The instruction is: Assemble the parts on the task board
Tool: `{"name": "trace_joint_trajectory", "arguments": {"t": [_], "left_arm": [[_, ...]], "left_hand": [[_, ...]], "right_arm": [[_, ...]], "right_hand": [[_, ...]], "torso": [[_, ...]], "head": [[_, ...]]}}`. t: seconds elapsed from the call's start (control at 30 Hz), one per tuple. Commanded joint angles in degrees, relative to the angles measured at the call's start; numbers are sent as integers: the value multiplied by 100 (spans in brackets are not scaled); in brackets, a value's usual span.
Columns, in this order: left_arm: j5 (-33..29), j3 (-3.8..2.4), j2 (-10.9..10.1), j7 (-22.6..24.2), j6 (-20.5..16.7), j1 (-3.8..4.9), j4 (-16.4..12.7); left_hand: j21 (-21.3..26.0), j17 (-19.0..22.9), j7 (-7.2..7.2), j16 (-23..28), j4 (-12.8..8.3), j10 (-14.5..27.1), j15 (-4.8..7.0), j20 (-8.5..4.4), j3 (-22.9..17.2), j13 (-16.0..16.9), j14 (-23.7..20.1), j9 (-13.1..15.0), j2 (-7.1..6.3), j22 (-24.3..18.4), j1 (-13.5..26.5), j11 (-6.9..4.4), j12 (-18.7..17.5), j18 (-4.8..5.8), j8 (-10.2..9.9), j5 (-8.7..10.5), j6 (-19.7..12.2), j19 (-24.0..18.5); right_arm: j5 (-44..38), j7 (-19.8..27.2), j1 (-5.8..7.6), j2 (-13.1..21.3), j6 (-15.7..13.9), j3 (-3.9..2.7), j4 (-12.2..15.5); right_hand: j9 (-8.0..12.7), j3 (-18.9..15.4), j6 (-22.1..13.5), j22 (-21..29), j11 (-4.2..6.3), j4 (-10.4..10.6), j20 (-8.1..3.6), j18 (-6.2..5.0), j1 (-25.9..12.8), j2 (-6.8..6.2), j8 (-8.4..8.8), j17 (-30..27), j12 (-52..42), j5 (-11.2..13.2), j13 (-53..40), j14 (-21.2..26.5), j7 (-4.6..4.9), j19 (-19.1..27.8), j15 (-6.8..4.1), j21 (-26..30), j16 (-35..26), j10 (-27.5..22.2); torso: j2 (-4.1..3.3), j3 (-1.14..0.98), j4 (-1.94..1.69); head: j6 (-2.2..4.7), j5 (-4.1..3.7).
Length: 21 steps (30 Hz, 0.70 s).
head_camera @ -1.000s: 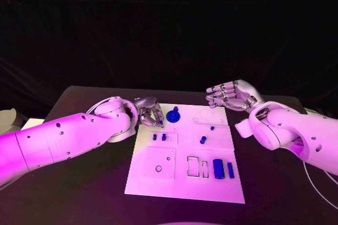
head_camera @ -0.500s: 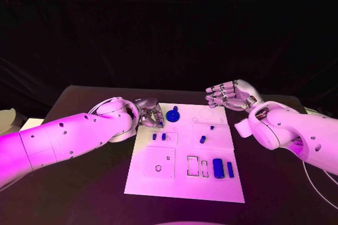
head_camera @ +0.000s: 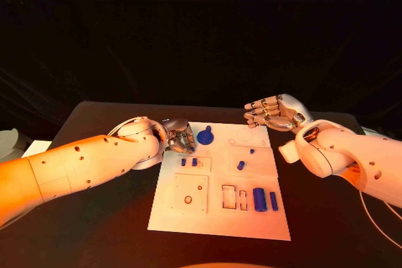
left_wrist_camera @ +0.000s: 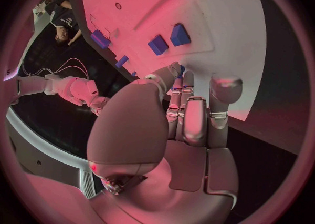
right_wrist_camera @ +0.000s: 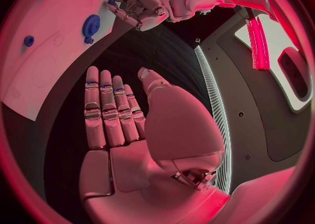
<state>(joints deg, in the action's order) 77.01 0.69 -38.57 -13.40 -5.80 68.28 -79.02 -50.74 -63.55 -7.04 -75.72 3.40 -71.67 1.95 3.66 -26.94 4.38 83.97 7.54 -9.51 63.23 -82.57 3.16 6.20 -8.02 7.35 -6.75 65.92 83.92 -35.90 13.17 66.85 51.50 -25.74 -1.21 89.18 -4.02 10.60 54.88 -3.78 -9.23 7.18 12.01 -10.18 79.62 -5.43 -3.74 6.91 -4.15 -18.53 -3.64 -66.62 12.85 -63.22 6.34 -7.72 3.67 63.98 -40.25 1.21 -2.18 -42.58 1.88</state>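
Observation:
The white task board (head_camera: 219, 218) lies in the middle of the black table. My left hand (head_camera: 178, 136) hovers at the board's far left edge, its fingertips (left_wrist_camera: 178, 71) closed around what looks like a small blue part (head_camera: 190, 145). Just right of this hand a blue gear (head_camera: 206, 137) sits on the board, also seen as the gear (right_wrist_camera: 91, 25) in the right wrist view. My right hand (head_camera: 273, 113) hangs open above the board's far right corner, holding nothing. Two small blue blocks (head_camera: 189, 161), two pegs (head_camera: 241, 165), a cylinder (head_camera: 259, 199) and a bar (head_camera: 274, 201) lie on the board.
A pale object (head_camera: 10, 141) sits past the table's left edge. Bare black tabletop (head_camera: 100, 221) runs along both sides of the board. Empty outlined recesses (head_camera: 228, 197) mark the board's near half.
My left hand has sunk very slightly toward the board's edge. The right hand and the parts on the board stay where they were.

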Motion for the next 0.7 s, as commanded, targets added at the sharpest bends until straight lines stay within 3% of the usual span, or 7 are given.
{"name": "trace_joint_trajectory", "arguments": {"t": [0.03, 0.43, 0.7], "left_arm": [[75, 5, 28, -62, 177, -5, 25], [104, 16, 94, -101, 209, -13, 115], [106, 20, 112, -117, 253, -22, 146]], "left_hand": [[22, 10, -8, -35, -2, -55, -4, -36, -30, -9, 179, 8, -11, -8, 58, -4, -36, 102, -38, 19, 42, 245], [46, 26, -19, -39, -20, -26, -12, -32, -41, -19, 172, -12, -33, -20, 96, 9, -99, 100, -85, 33, 11, 238], [91, 95, -90, -31, -38, 117, -67, -1, -49, -49, 155, -80, -113, -43, 195, 82, -248, 107, -228, 35, -129, 231]], "right_arm": [[-22, 36, -4, -5, 84, -1, 9], [-19, 35, -4, -10, 95, -1, 11], [-18, 27, -4, -8, 108, -1, 13]], "right_hand": [[4, -4, -39, 6, -6, -26, 32, -39, -33, 35, 10, -6, 28, -26, 8, 16, 5, -10, 14, 30, -5, -47], [4, -4, -39, 6, -6, -26, 32, -39, -33, 35, 10, -6, 28, -26, 8, 16, 5, -10, 14, 30, -5, -47], [4, -4, -39, 6, -6, -26, 32, -39, -33, 35, 10, -6, 28, -26, 8, 16, 5, -10, 14, 30, -5, -47]], "torso": [[2, 2, -2], [2, 3, 0], [1, 1, -2]], "head": [[-5, 0], [-4, 2], [-10, -6]]}}
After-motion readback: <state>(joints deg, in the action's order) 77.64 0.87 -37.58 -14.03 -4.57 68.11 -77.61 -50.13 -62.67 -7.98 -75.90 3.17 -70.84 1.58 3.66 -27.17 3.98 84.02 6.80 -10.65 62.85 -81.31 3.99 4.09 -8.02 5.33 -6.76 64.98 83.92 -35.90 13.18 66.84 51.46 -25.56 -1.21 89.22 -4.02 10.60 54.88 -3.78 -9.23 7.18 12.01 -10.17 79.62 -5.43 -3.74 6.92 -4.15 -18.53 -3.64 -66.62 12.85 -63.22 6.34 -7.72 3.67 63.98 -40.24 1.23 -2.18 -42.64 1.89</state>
